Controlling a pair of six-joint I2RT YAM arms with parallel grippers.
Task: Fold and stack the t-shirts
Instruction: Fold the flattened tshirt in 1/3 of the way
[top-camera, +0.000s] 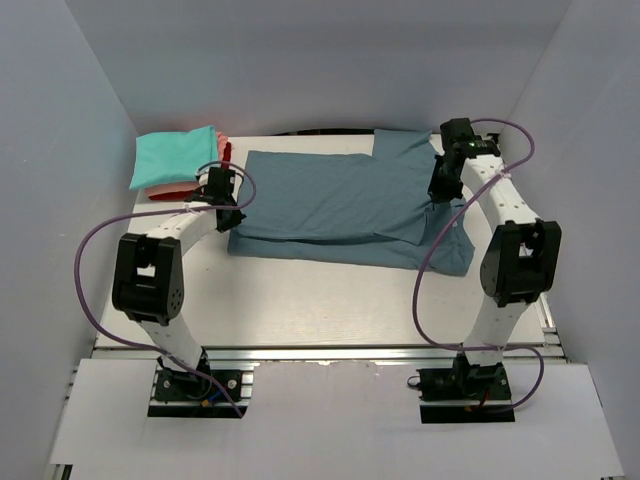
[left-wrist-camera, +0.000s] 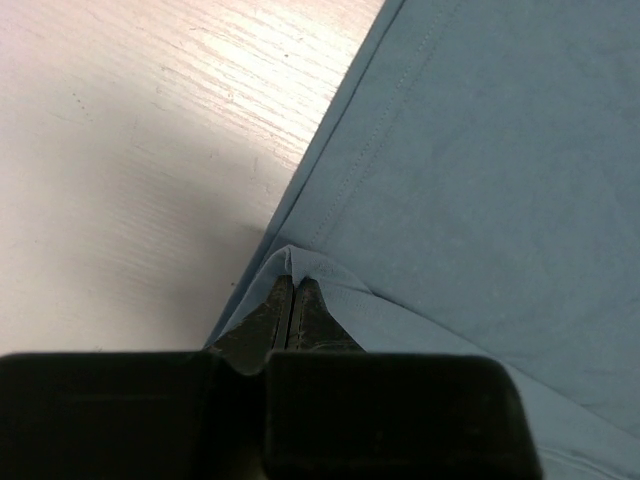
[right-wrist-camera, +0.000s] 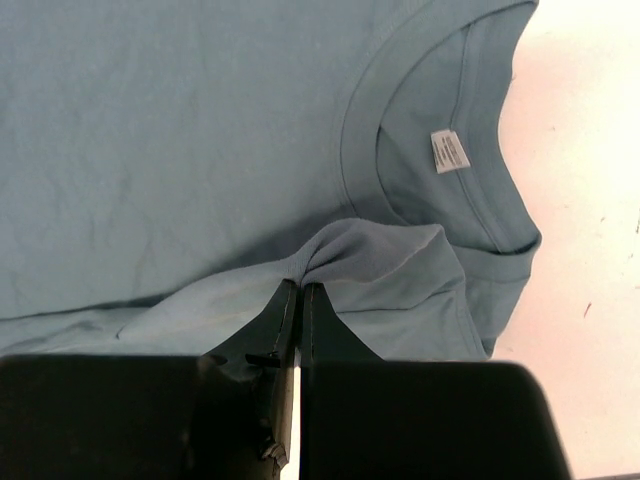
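A: From above, our blue t-shirt (top-camera: 330, 195) lies long, left to right, on the worktop (top-camera: 300, 295). It is half folded, with an arm at each end.
B: Left view: our left fingers (left-wrist-camera: 265, 325) are squeezed shut on its edge. The shirt spreads away ahead.
A: Right view: our right fingers (right-wrist-camera: 330, 335) pinch cloth by the collar (right-wrist-camera: 352, 140).

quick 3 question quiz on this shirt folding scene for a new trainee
1. True or false: the left gripper and the right gripper are each pinching the slate-blue t-shirt.
2. Which colour lies on top of the folded stack at the table's far left corner? A red, B teal, C white.
3. Fill in: the white neck tag shows in the ___ wrist view.
Key: 1 true; 2 B; 3 right.
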